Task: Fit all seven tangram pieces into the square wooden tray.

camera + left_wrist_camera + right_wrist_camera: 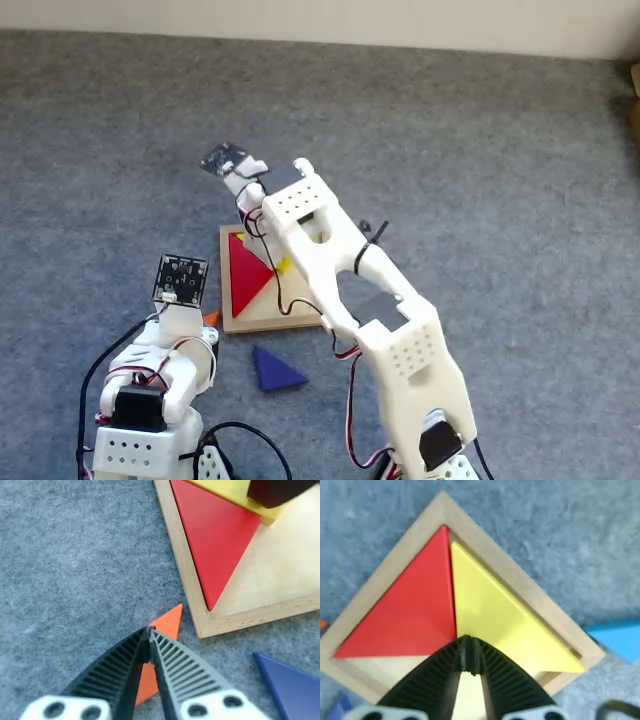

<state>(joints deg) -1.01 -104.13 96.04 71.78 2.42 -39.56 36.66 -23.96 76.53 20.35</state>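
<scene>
Counter covering: a grey felt-like mat [500, 150] lies over the counter across the whole high view. Its surface is fibrous and matted, mottled in lighter and darker grey. In the left wrist view the same mat [75, 555] shows a coarse nap with a few pale stray fibres lying on it. A pale cream band [320, 18], plain and unmarked, runs along the far edge of the mat; whether it is wall or bare board cannot be determined. At the right edge of the mat, near its far corner, a small tan object [636, 82] is cut off by the frame; its identity cannot be determined.
</scene>
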